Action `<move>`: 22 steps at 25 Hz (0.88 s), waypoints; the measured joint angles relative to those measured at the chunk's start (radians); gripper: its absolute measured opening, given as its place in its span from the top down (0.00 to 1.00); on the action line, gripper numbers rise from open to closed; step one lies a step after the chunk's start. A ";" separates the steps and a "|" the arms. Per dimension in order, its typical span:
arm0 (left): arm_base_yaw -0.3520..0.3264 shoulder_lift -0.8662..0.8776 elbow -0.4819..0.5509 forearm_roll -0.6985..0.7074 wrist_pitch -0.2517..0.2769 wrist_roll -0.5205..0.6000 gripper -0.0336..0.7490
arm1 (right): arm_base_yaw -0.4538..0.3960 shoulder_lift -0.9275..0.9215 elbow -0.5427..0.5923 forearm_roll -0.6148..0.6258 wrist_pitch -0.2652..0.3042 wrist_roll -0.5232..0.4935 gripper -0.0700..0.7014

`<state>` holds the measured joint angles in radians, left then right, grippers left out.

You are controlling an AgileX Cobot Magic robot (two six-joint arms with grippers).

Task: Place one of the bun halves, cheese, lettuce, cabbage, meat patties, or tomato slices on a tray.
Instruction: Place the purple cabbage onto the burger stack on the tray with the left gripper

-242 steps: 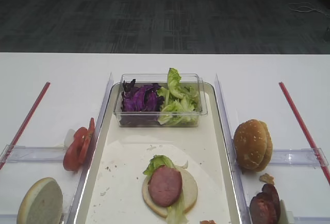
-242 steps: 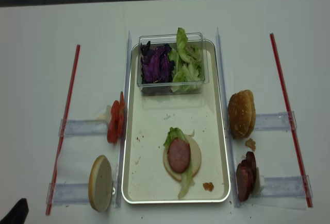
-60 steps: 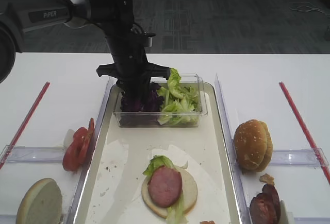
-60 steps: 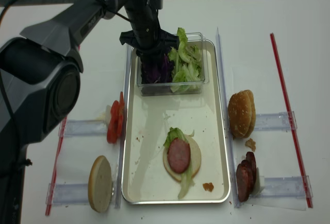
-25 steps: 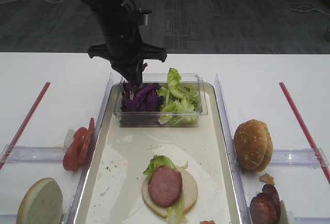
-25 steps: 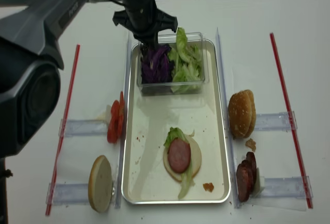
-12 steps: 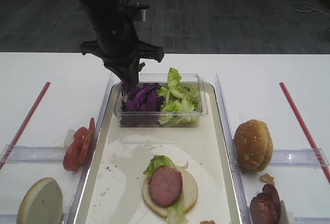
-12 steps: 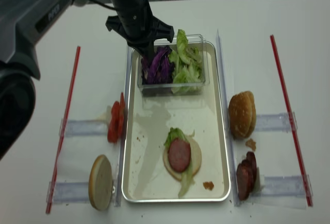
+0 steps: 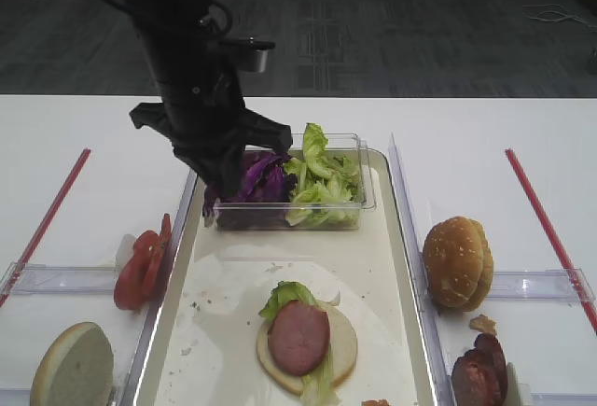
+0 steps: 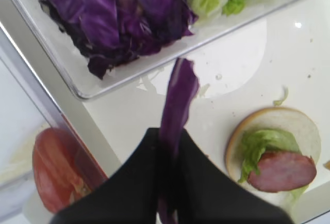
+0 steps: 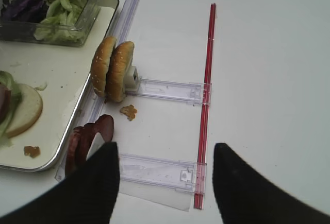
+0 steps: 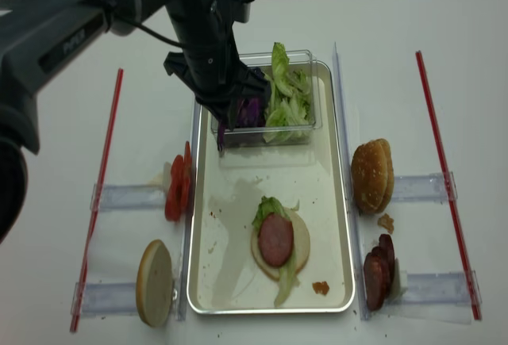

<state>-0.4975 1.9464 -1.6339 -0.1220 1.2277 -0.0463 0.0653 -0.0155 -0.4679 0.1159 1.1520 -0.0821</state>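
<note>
My left gripper (image 10: pixel 167 137) is shut on a long purple cabbage strip (image 10: pixel 179 98) and hangs above the cream tray (image 12: pixel 230 270), just in front of the clear box's left end (image 12: pixel 225 120). The strip (image 9: pixel 211 208) dangles below the fingers. On the tray lies a bun half topped with lettuce and a meat patty (image 9: pixel 300 336). Tomato slices (image 9: pixel 140 266) and a pale bun half (image 9: pixel 73 369) lie left of the tray. Sesame bun halves (image 11: pixel 113 69) and meat patties (image 11: pixel 87 136) lie to its right. My right gripper (image 11: pixel 166 150) is open with nothing in it, over the table. No cheese is in view.
A clear plastic box (image 9: pixel 359 203) at the tray's far end holds more cabbage (image 9: pixel 261 177) and lettuce (image 9: pixel 322 182). Clear plastic holders (image 11: pixel 170 91) and red strips (image 11: pixel 206 105) lie on the white table on both sides. Crumbs (image 11: pixel 128 112) lie near the buns.
My left gripper has risen out of the box with the cabbage strip and come toward the near side, over the tray's left part. The right arm has not moved.
</note>
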 joint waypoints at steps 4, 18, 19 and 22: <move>0.000 -0.074 0.104 0.000 -0.002 0.000 0.91 | 0.000 0.000 0.000 0.000 0.000 0.000 0.36; -0.002 -0.222 0.377 -0.052 -0.096 0.008 0.91 | 0.000 0.000 0.000 -0.002 0.000 0.000 0.36; -0.002 -0.232 0.394 -0.054 -0.101 0.011 0.91 | 0.000 0.000 0.000 -0.002 0.000 0.000 0.36; -0.002 -0.242 0.429 -0.068 -0.110 0.019 0.91 | 0.000 0.000 0.000 -0.002 0.000 0.000 0.36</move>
<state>-0.4994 1.7046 -1.2053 -0.1903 1.1177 -0.0272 0.0653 -0.0155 -0.4679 0.1141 1.1520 -0.0821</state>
